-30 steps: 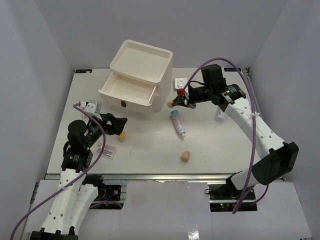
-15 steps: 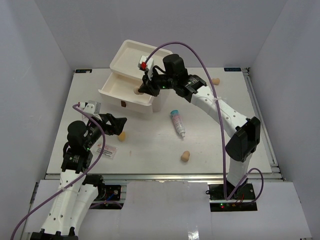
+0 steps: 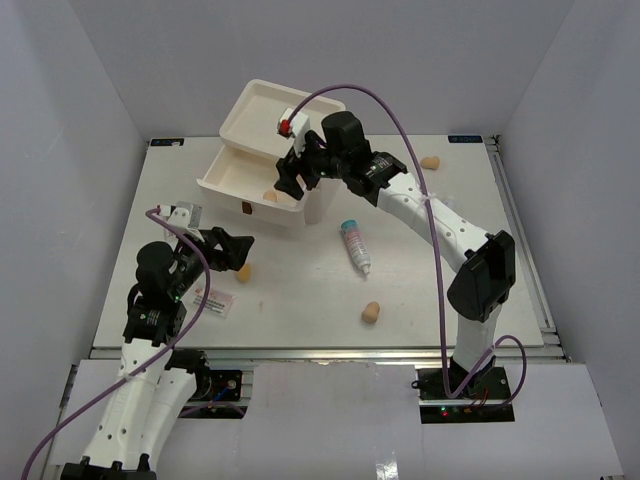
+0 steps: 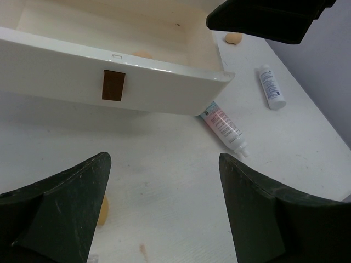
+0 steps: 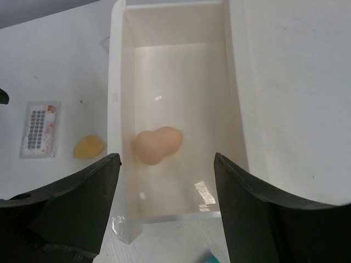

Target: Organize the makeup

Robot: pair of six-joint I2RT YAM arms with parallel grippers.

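The cream chest's open drawer (image 3: 240, 180) holds a tan sponge (image 5: 158, 145), lying loose on its floor. My right gripper (image 5: 165, 159) hangs open just above it, empty, over the drawer's right end (image 3: 288, 183). My left gripper (image 3: 236, 250) is open and empty, high over the table in front of the drawer. A yellowish sponge (image 3: 243, 271) lies beside its left finger (image 4: 82, 192). The teal-pink tube (image 3: 354, 245) lies mid-table, and another sponge (image 3: 371, 313) lies nearer the front. The red-print packet (image 3: 214, 300) sits by the left arm. A plain white tube (image 4: 272, 87) lies at the right.
The cream drawer chest (image 3: 300, 125) stands at the back centre, with an open top tray and a brown handle (image 4: 113, 85) on the drawer front. One more sponge (image 3: 431, 162) lies near the back right. Grey walls close in three sides.
My right arm swung from beside the chest to over the open drawer with a sponge, then opened; the sponge now lies in the drawer. The left arm stayed put.
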